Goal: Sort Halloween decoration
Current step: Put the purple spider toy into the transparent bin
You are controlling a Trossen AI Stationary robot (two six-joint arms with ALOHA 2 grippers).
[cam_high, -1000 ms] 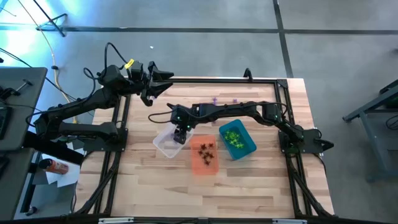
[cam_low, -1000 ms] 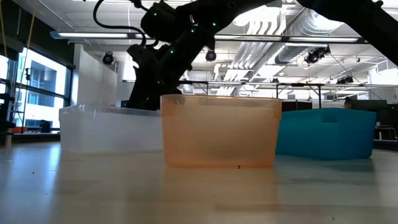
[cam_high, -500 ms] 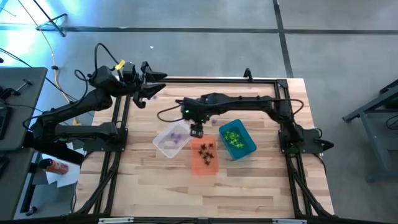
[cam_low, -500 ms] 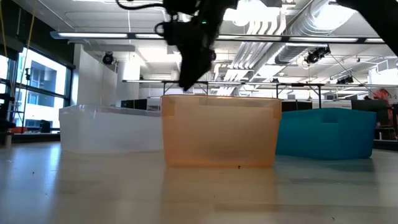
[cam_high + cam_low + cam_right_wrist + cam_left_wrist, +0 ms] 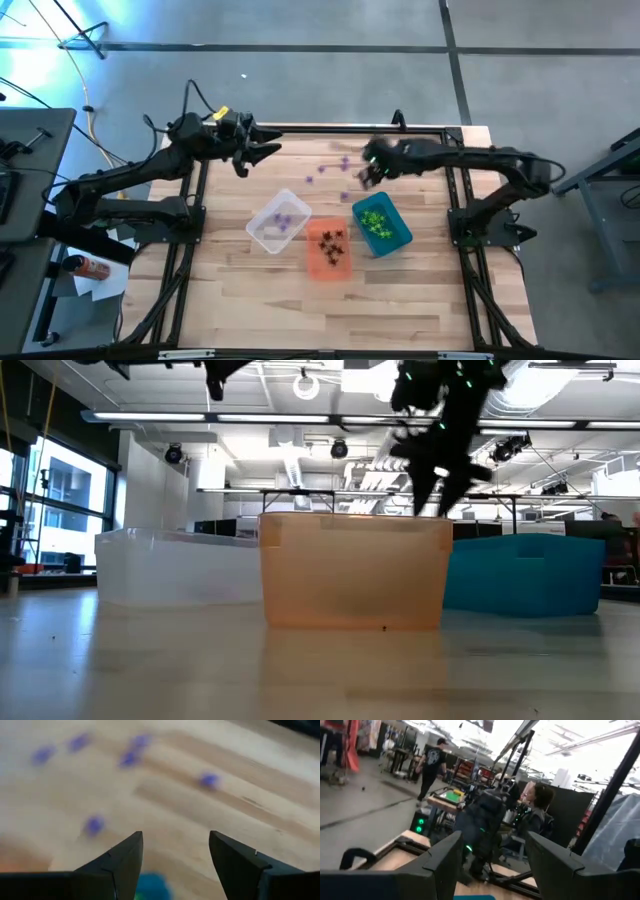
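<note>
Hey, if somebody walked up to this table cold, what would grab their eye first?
Probably the three bins in a row mid-table: a clear bin with purple trinkets, an orange bin with black ones, and a teal bin full of bright green ones. Next, the right gripper, open and empty, hanging just behind the teal bin near loose purple trinkets scattered on the bare wood. The left gripper waits open at the table's far left edge.

the right arm reaches in from the table's right edge toward its far middle, its right claw [image 5: 369,176] held above the table, fingers spread and empty. the left claw [image 5: 262,152] hangs open over the table's far left corner.
</note>
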